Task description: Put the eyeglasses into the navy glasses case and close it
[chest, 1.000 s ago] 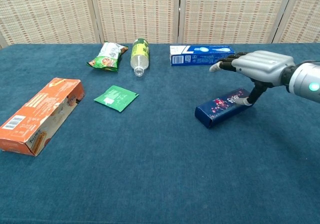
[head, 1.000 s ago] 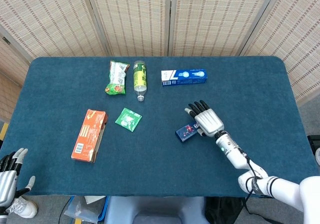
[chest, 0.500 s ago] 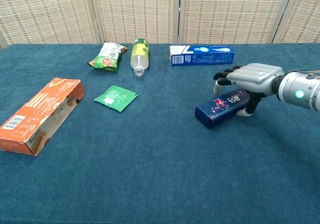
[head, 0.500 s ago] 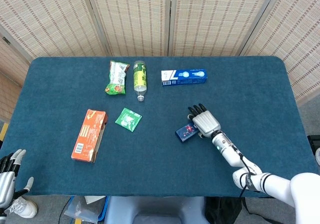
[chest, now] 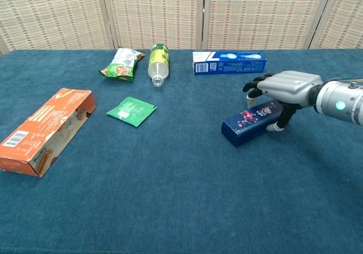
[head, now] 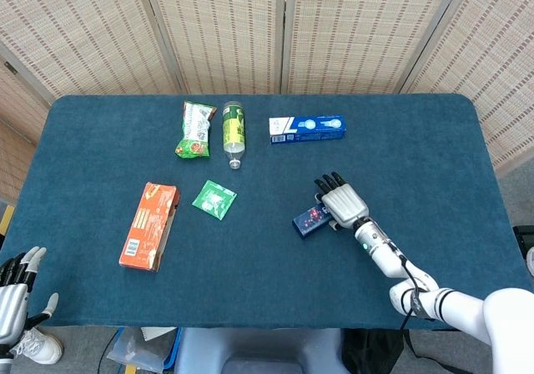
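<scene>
The navy glasses case [head: 309, 221] [chest: 245, 124], a slim dark-blue box with a pink pattern, lies shut on the blue cloth right of centre. My right hand [head: 344, 201] [chest: 286, 87] sits over its right end. The fingers curl down the far side and the thumb touches the near side, so the hand straddles that end. My left hand [head: 15, 295] is held above the table's front left corner, fingers spread and holding nothing. No eyeglasses show in either view.
An orange carton [head: 148, 225] [chest: 42, 130] lies at the left, with a green sachet [head: 214, 199] [chest: 131, 110] beside it. At the back lie a snack bag [head: 195, 128] [chest: 120, 64], a bottle [head: 234, 132] [chest: 157, 63] and a blue toothpaste box [head: 307, 128] [chest: 228, 62].
My right hand came down from above the navy case onto its right end with its fingers still open around it. The case has barely moved. The left hand stays in place.
</scene>
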Controlling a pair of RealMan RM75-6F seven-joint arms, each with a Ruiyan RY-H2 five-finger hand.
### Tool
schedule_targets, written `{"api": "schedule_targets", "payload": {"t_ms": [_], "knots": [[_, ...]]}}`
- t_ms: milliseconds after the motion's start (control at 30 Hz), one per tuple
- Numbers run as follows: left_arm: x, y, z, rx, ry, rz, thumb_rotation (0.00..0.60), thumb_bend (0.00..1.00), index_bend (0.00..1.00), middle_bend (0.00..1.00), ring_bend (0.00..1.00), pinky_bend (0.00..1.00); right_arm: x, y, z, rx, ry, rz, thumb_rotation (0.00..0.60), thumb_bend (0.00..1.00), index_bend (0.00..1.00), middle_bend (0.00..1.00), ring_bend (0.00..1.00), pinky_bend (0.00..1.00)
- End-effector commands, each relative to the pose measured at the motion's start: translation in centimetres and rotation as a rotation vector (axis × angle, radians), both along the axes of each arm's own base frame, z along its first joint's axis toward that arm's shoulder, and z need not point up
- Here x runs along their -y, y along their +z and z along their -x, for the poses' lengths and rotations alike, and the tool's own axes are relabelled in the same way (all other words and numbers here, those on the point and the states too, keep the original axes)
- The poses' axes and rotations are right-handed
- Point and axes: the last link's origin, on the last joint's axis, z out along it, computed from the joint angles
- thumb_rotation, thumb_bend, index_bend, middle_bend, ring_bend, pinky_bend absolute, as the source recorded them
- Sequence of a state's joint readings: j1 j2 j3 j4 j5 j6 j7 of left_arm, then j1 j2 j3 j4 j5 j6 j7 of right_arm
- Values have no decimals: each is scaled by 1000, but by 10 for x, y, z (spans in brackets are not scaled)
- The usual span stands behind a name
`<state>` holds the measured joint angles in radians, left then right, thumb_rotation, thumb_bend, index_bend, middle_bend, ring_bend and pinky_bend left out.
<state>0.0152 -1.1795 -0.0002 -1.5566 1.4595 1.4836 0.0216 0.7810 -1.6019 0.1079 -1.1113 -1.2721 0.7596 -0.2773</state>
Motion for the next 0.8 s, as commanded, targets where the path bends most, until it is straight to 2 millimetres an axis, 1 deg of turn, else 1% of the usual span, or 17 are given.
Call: {"api": "schedule_targets", "payload": {"t_ms": [33, 133, 267, 367, 467, 500, 567, 700, 800], "knots": [[-2, 0, -2, 0, -6, 1, 600, 357, 0, 0, 0, 0, -2, 8, 2, 14, 5, 25, 600, 202, 0, 11, 0, 0], [-4, 0, -4, 2, -18, -2, 600, 357, 0, 0, 0, 0, -6, 22, 7, 40, 2, 69, 600, 202, 0, 6, 0, 0], [-8, 0, -7, 1, -33, -8, 600, 357, 0, 0, 0, 0, -21, 51, 21, 98, -17, 147, 600, 202, 0, 5, 0, 0], [-13, 0, -11, 0, -47, -8, 600, 357, 0, 0, 0, 0, -40, 77, 35, 124, -23, 227, 600, 207, 0, 7, 0, 0], [-19, -1, -16, -4, -70, -13, 600, 357, 0, 0, 0, 0, -67, 106, 49, 149, -35, 311, 600, 225, 0, 25, 0, 0], [-20, -2, -18, -5, -74, -13, 600, 357, 0, 0, 0, 0, -73, 111, 52, 150, -39, 323, 600, 227, 0, 34, 0, 0], [-24, -3, -23, -7, -89, -18, 600, 357, 0, 0, 0, 0, -93, 130, 62, 148, -53, 368, 600, 229, 0, 47, 0, 0], [-30, -6, -33, -8, -118, -19, 600, 357, 0, 0, 0, 0, -127, 154, 74, 147, -74, 419, 600, 230, 0, 50, 0, 0], [-35, -8, -40, -7, -140, -24, 600, 357, 0, 0, 0, 0, -149, 166, 84, 148, -91, 454, 600, 231, 1, 58, 0, 0]]}}
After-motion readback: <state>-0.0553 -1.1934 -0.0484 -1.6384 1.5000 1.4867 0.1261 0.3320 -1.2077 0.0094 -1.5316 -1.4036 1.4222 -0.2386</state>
